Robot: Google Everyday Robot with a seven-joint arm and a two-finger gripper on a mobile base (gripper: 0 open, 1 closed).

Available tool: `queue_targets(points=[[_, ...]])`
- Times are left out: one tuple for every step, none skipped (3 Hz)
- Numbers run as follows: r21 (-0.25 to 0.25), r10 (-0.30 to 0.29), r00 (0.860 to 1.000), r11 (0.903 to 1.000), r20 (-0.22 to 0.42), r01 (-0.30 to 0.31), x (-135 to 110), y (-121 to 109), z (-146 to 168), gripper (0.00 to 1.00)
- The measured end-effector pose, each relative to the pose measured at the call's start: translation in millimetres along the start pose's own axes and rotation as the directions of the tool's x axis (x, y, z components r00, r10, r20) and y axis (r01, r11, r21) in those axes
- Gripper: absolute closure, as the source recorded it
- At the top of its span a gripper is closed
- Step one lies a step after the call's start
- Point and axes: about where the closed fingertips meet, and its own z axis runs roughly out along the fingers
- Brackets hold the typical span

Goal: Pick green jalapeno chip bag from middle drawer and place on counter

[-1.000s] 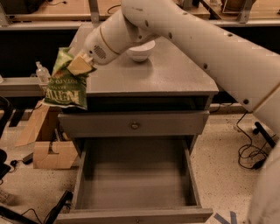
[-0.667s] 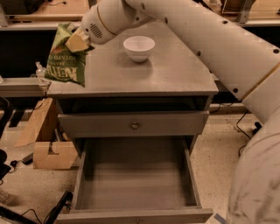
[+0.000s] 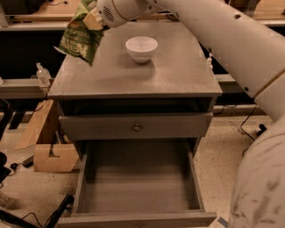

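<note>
pinching the top edge of the small, wrinkly foil green jalapeno chip bag (image 3: 79,39), the tan fingers (image 3: 92,22) of my gripper (image 3: 91,20) are closed on it at the top left of the camera view. the bag hangs tilted from that grip, pale lettering facing me, its lower end in front of the far left edge of the broad, flat, dull-grey metal counter (image 3: 133,78). i cannot tell whether the bag touches that surface. behind the fingers sits the round white wrist housing (image 3: 116,10), and from it the thick white arm (image 3: 222,35) runs down the right side of the view. a small white ceramic bowl (image 3: 141,48) stands upright on the counter, near the bag but apart from it. under the counter is a closed grey drawer front with a small round knob (image 3: 137,127). below that, the wide grey metal middle drawer (image 3: 138,187) stands pulled out, well apart from the bag. a brown cardboard box (image 3: 53,156) lies on the floor to the cabinet's left.
</note>
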Motion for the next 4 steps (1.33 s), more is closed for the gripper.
queue_targets(points=[[0.007,0.001,1.0,1.0,0.002,-0.001,-0.5,-1.7,1.1,0.83],[0.002,0.0,1.0,1.0,0.001,0.0,-0.8,0.6,3.2,0.6],[-0.001,0.0,1.0,1.0,0.0,0.0,-0.8,2.1,4.8,0.37],[-0.006,-0.001,1.0,1.0,-0.001,0.001,-0.9,4.4,7.2,0.06]])
